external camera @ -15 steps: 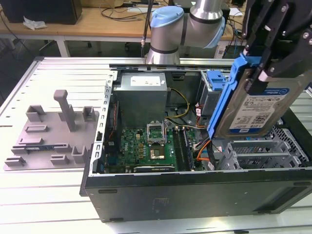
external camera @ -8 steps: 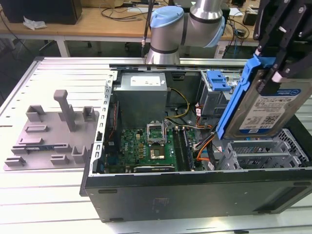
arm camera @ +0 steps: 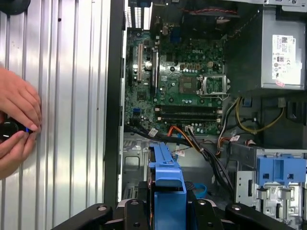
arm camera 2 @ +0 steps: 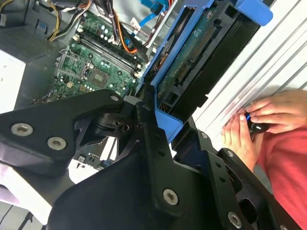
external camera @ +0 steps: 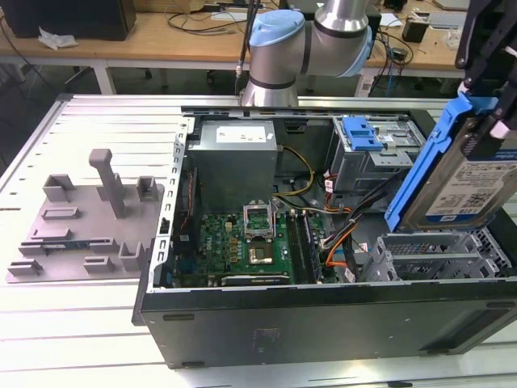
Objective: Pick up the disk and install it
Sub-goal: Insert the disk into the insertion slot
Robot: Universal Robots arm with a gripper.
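Ribbed metal table carries the open computer case, with the grey tray at its nine o'clock in the exterior view. Over the case's three o'clock end the disk hangs tilted, my pincer clamped on it.

Disk body is seen as smooth silver metal, with a white-and-blue paper label; its rails are glossy blue plastic. Gripper is finished matt black, with shiny metal screws. Table is made of ribbed pale metal, satin sheen. Tray is moulded in matt grey plastic. Computer case is finished matt black. Desk is topped in smooth wood.
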